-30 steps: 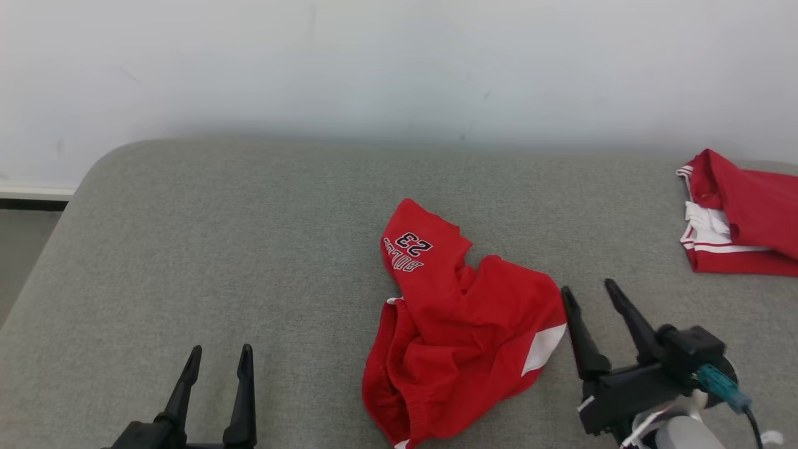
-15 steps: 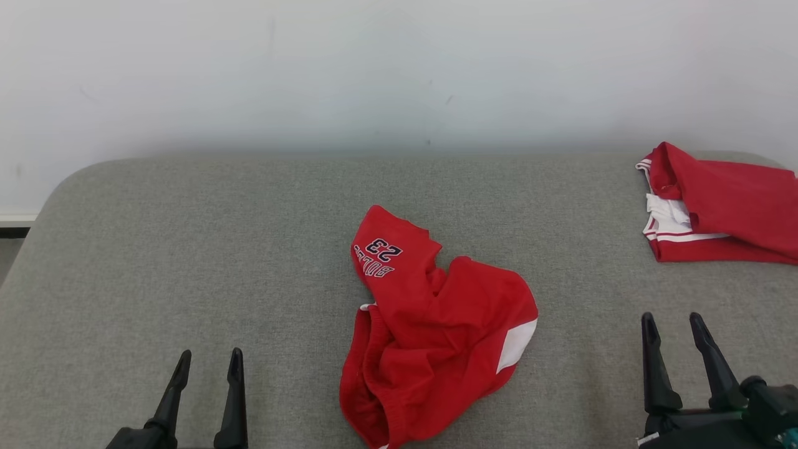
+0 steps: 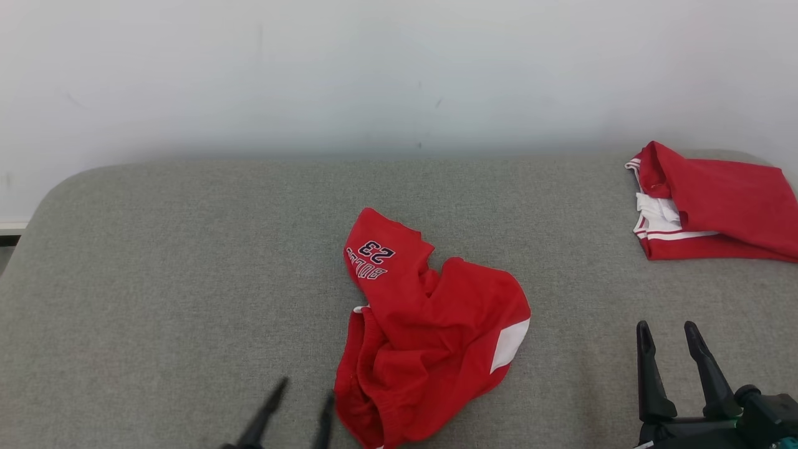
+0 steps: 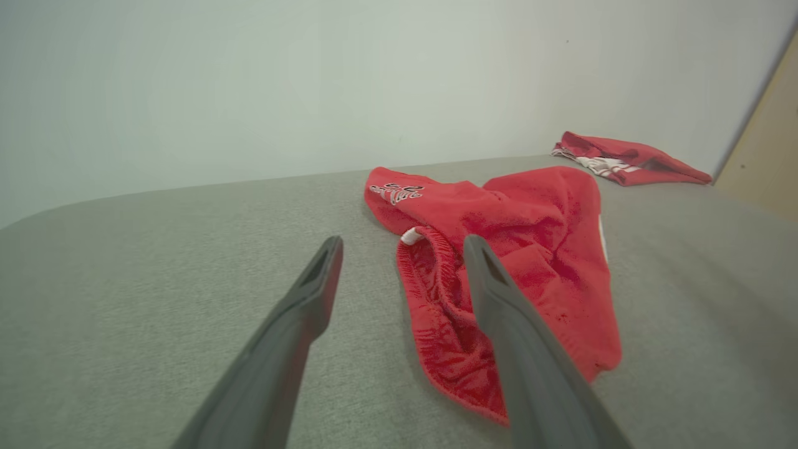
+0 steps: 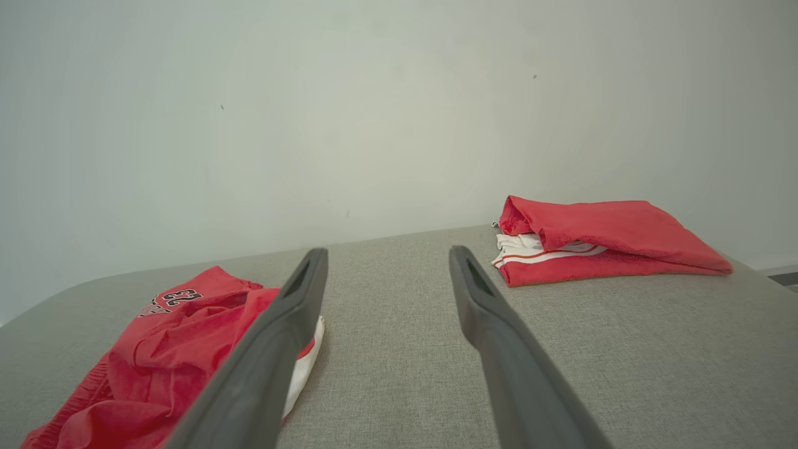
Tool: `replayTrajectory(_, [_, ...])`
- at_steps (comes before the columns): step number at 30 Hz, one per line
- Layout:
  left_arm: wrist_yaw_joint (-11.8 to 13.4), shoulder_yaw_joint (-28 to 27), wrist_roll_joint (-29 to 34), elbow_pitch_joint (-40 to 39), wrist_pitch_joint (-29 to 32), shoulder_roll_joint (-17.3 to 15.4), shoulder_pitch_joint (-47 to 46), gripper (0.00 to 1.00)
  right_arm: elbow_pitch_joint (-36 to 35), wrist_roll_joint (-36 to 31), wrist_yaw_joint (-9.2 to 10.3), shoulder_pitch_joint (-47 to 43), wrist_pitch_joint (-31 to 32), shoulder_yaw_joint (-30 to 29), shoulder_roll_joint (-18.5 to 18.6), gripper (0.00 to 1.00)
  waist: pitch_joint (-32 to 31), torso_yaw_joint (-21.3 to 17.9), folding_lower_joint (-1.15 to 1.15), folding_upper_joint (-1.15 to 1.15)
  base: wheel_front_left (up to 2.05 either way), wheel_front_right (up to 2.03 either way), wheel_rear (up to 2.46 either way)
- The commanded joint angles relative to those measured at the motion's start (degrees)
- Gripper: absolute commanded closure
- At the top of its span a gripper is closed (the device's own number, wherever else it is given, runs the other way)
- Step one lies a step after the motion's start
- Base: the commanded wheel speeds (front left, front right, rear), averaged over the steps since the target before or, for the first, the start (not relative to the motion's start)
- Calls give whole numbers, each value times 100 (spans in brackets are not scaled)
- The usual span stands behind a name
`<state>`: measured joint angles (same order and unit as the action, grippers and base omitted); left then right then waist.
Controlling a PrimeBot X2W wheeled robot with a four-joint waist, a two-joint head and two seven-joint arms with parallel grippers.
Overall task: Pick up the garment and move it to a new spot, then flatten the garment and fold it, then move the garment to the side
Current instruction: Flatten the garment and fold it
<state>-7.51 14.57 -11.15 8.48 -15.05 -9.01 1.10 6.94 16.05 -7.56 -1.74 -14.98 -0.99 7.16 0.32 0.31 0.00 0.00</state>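
Pick-up step: the crumpled red garment (image 3: 430,337) lies mid-way along the grey padded surface (image 3: 156,262). My left hand (image 3: 303,393), wide open and empty, sits beside its waistband (image 4: 430,280); next I pinch that edge and lift.

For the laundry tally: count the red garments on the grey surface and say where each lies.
2. The crumpled garment lies centrally on the grey surface; the folded garment at its far right edge. It may be more than one piece.
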Motion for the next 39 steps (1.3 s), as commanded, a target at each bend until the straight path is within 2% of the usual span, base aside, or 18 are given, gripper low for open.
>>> replayTrajectory(1, [7,269,-94,62,-17,-84,-24,0,17,3,18,-6,-28,15,4,0,5,-4,0,0,0,0,0])
replayTrajectory(6, [8,1195,-285,341,-17,-238,-95,0,50,46,18,53,-28,60,32,0,47,-68,0,0,0,0,0])
replayTrajectory(9, [8,1564,-465,511,-17,-217,-201,0,68,49,18,87,-28,102,40,0,91,-144,0,0,0,0,0])
replayTrajectory(19, [8,1938,-847,1365,-17,-66,-630,0,97,85,18,187,-27,150,99,0,208,-428,0,0,0,0,0])
replayTrajectory(20, [9,1924,-864,1372,-17,-59,-682,58,88,84,18,189,-28,138,99,0,217,-433,0,0,0,0,0])
replayTrajectory(22, [9,1879,-929,1367,-17,-59,-768,100,75,87,18,182,-28,106,96,0,247,-424,0,0,0,0,0])
replayTrajectory(27, [9,1641,-1028,1329,-17,-198,-977,100,98,51,18,164,-28,81,32,0,289,-311,0,0,0,0,0])
replayTrajectory(33, [9,849,-1053,1170,-17,-491,-1075,100,152,38,18,237,-28,117,-9,0,306,-157,0,0,0,0,0])
replayTrajectory(39, [9,302,-1120,1196,-17,-880,-1085,100,226,62,18,292,-28,163,6,0,358,-124,0,0,0,0,0])
